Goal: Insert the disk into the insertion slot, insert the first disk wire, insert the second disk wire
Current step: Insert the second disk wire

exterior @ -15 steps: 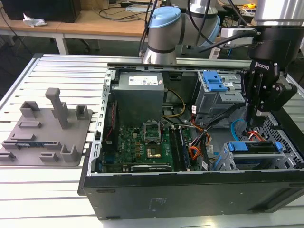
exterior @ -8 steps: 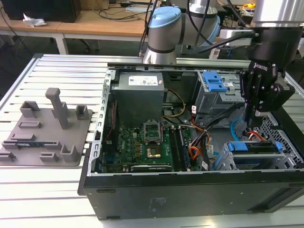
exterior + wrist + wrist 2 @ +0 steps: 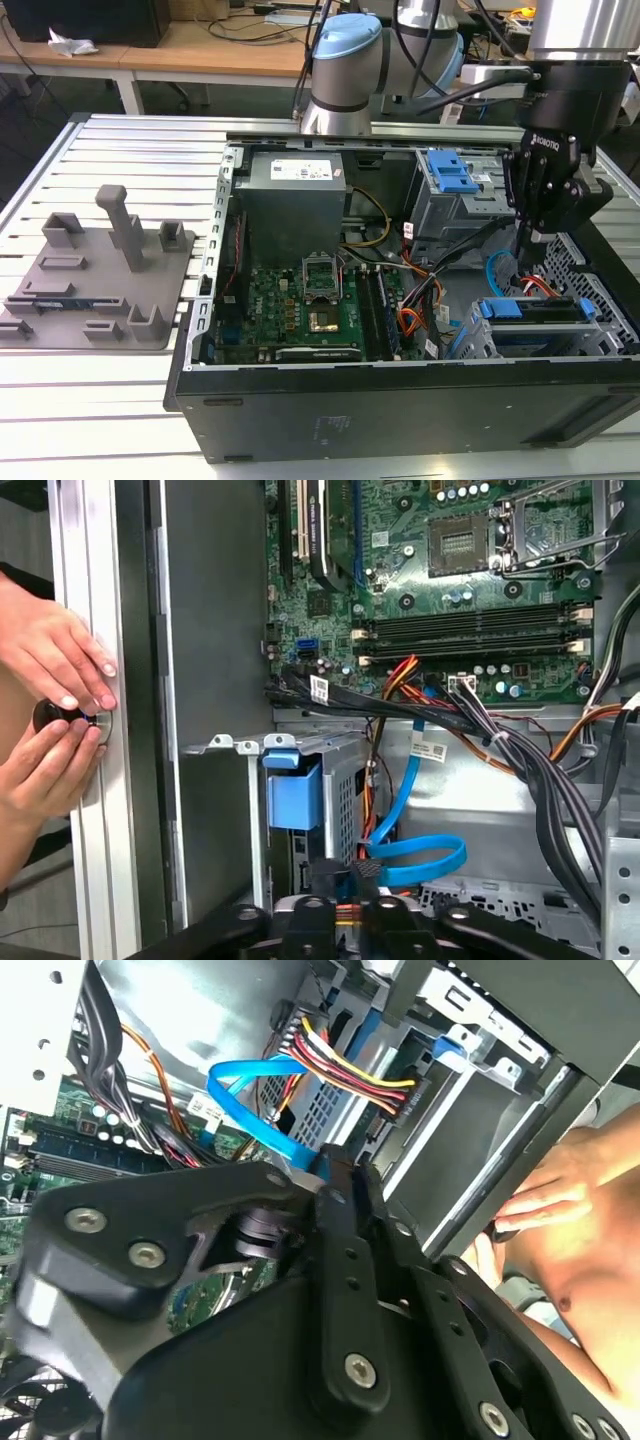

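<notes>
The gripper (image 3: 535,235) hangs over the far end of the insertion slot (image 3: 468,340), at the exterior view's right side of the open computer case (image 3: 400,410). In both wrist views its fingers are closed almost fully on the plug end of the blue wire (image 3: 425,858). The disk (image 3: 530,309) in its blue frame lies in the slot and seems to me seated.

The plug is small and held only at its tip, so I think it could turn between the fingers and meet the disk's socket crooked; a push would then bend the socket instead of entering. The blue wire makes a stiff loop, which may pull the plug sideways. The bundle of coloured wires (image 3: 350,1075) hangs just beside the fingers and could be caught. A person's hands (image 3: 55,715) rest on the table rail (image 3: 90,860) near the case, and any shake there would disturb the alignment.
</notes>
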{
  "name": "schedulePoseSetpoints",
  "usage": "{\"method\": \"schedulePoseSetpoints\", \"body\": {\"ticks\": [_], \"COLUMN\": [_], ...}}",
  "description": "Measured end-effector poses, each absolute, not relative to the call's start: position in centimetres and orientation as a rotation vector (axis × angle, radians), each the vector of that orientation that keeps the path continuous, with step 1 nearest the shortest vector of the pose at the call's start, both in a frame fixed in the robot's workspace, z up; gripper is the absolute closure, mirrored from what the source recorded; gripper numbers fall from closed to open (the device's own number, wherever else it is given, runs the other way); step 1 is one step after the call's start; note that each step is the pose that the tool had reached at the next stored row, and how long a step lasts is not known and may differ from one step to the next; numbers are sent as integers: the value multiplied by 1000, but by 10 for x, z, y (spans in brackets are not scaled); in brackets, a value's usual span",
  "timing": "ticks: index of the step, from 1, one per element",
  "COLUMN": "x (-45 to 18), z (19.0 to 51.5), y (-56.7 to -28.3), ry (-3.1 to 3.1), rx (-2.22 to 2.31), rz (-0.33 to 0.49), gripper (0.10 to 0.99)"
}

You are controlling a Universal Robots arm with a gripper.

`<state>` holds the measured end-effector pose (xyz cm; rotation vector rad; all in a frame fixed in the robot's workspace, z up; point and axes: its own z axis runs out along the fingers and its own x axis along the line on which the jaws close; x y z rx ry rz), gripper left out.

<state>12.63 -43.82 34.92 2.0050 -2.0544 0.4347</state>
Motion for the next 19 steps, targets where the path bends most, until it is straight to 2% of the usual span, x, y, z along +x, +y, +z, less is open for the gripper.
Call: {"method": "schedulePoseSetpoints", "body": {"ticks": [7, 19], "x": [131, 145], "z": [348, 353], "y": [-436, -452], "ry": [-2052, -2090], "rx": [2004, 2048], "rz": [431, 331], "gripper": [925, 925]}}
